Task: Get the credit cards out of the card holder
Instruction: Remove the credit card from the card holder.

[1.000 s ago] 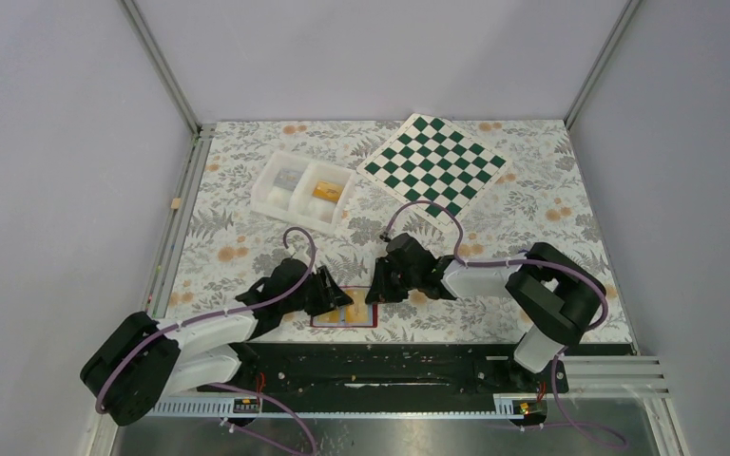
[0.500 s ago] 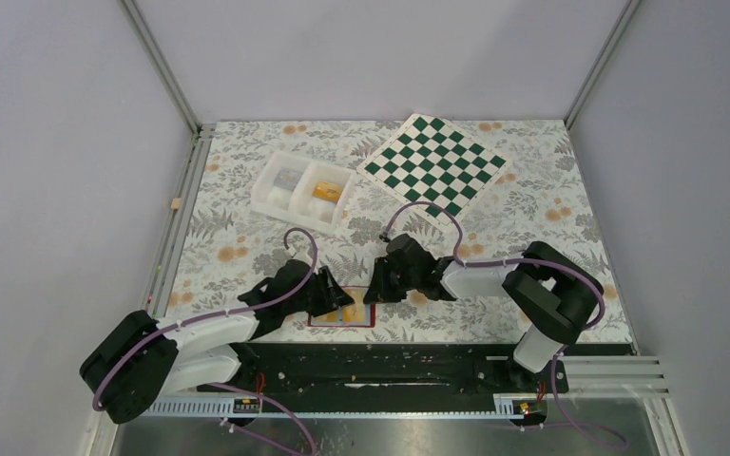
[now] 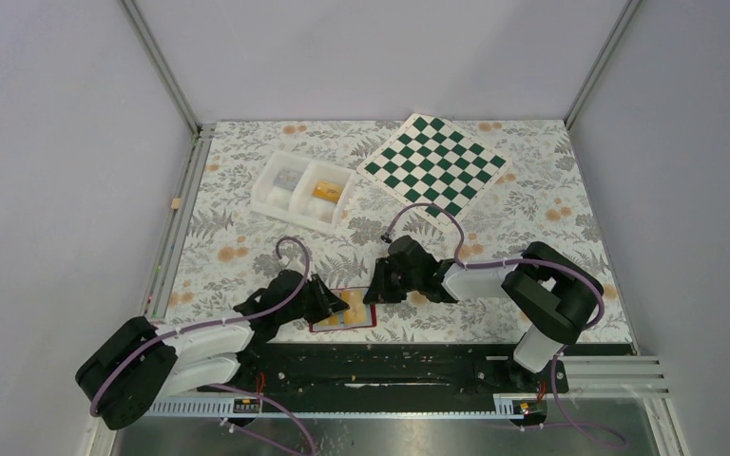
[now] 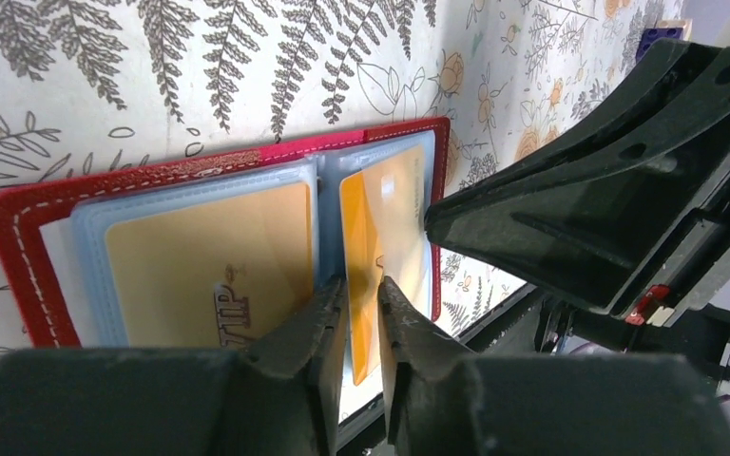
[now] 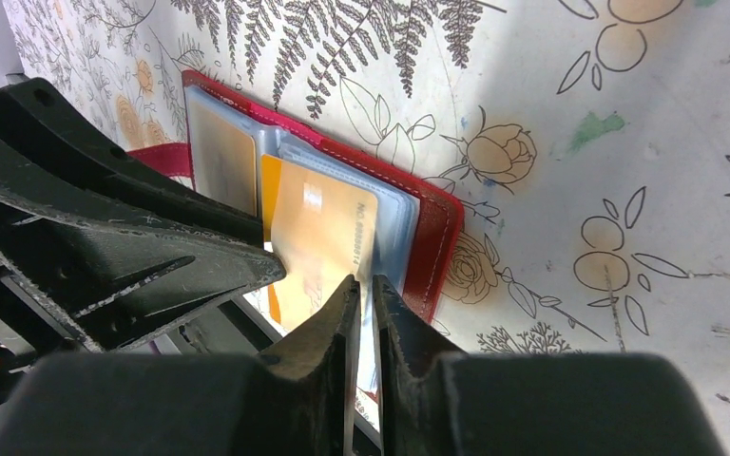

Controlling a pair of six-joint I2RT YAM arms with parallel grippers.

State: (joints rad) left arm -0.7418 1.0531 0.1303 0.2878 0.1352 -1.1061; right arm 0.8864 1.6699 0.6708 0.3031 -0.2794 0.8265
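From above, the card holder (image 3: 342,327) lies open at the desk's (image 3: 247,247) near edge, with the left claw (image 3: 331,302) and right claw (image 3: 377,293) both down on it. The white tray (image 3: 276,201) and chessboard (image 3: 434,163) sit well apart, no hindrance.

The left wrist view shows the left claw pinching the edge of a credit card (image 4: 385,214). I'd draw it straight along its pocket. The right claw's housing crowds close beside.

In the right wrist view, the right claw looks nipped onto the card holder's pale sleeve edge, anchoring it.
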